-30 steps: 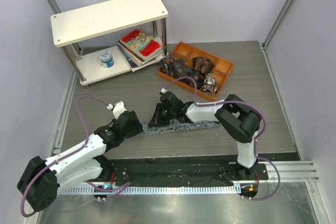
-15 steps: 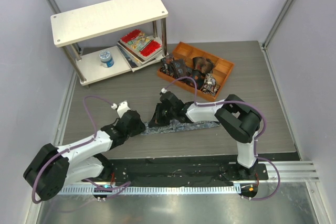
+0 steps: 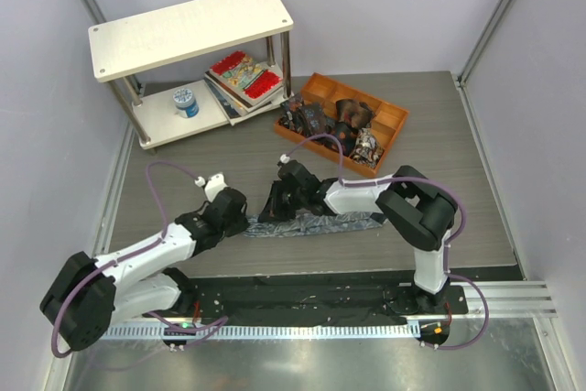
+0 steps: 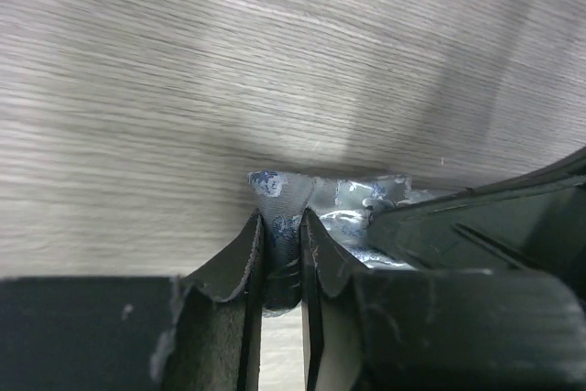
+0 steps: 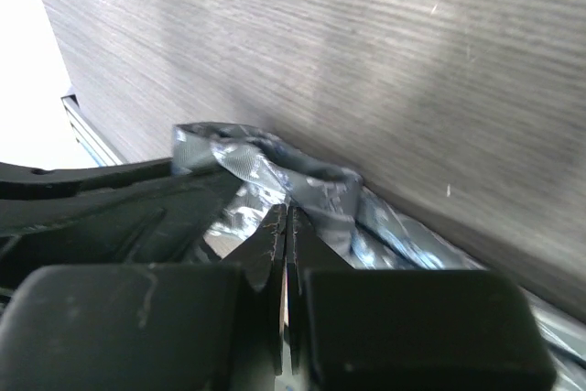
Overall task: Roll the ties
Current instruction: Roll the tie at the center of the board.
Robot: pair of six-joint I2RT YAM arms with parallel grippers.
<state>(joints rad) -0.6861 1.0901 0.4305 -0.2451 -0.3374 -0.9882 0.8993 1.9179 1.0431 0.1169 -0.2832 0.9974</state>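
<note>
The tie (image 3: 320, 223), grey-blue with pale speckle, lay stretched flat across the table (image 3: 458, 190) in front of your arms, well apart from the orange tray (image 3: 401, 120) holding the dark rolled ties (image 3: 352, 114) at the back. Your overhead view showed both grippers low over the tie's left end, close beside each other, but not how their fingers stood. Your left wrist view settled that: the left gripper (image 4: 282, 226) had its fingers nearly closed, pinching an upright fold of the tie's end between them. Your right wrist view showed the right gripper (image 5: 286, 217) with fingers pressed together, tips against a raised loop of the tie. Whether cloth was caught between them could not be told.
</note>
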